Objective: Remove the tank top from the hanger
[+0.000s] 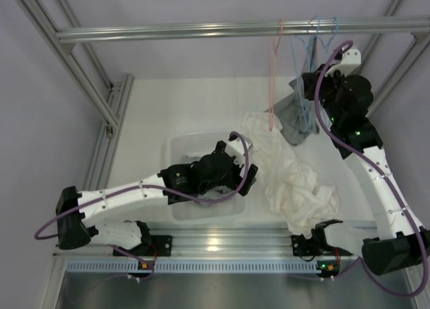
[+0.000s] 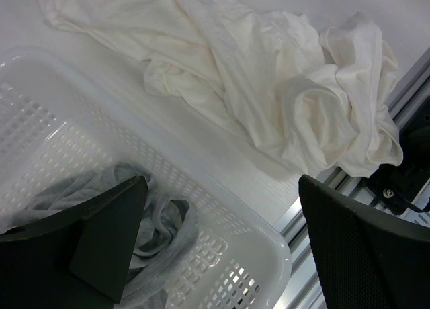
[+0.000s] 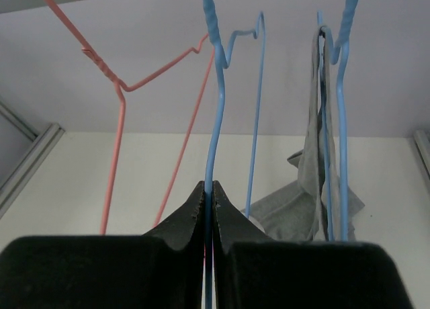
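A grey tank top hangs from a blue hanger on the overhead rail. In the right wrist view the tank top is draped by a strap over the blue hanger on the right. My right gripper is shut on the wire of a neighbouring blue hanger, just left of the tank top. From above, the right gripper is up among the hangers. My left gripper hovers open over a basket, and its jaws stand wide apart with nothing between them.
A bare pink hanger hangs left of the blue ones. The white perforated basket holds a crumpled grey garment. A heap of white cloth lies on the table between the basket and the right arm.
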Available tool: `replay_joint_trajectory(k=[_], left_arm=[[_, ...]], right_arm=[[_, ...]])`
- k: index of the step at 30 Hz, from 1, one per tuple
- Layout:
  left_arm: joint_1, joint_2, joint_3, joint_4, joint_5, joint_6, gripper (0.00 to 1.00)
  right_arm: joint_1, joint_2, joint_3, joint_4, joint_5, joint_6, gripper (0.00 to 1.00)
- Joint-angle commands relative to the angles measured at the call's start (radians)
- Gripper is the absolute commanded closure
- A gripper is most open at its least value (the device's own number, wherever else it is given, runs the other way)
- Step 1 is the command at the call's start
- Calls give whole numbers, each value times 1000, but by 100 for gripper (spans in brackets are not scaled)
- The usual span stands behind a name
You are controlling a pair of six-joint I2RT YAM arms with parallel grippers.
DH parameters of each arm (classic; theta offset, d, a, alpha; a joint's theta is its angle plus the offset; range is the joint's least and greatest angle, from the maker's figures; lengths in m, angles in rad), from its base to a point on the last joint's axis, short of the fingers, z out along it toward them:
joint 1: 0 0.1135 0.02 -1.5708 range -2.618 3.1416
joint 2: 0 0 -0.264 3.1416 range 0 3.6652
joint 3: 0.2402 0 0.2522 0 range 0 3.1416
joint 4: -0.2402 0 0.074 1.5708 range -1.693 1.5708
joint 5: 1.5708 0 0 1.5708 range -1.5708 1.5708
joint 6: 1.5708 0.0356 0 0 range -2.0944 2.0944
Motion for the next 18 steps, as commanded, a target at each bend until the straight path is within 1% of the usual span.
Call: replay_joint_trajectory(k=[1,5,8,10,13,18], left_arm=[[0,40,52,31,27,-1,1],[0,94,66,43,51,-6,1],[0,125,81,57,73,-12,1],[0,137,90,63,83,-15,1],[0,153,99,70,96,-17,1],[0,177,113,74,117,-17,1]], right_arm=[[19,-10,-51,195,58,2,100],[21,20,-34,203,75,-12,100],[21,43,2,133,70,-18,100],[27,28,0,96,70,-20,100],[29,-16,-30,96,67,-30,100],[30,-10,33,100,58,-67,100]])
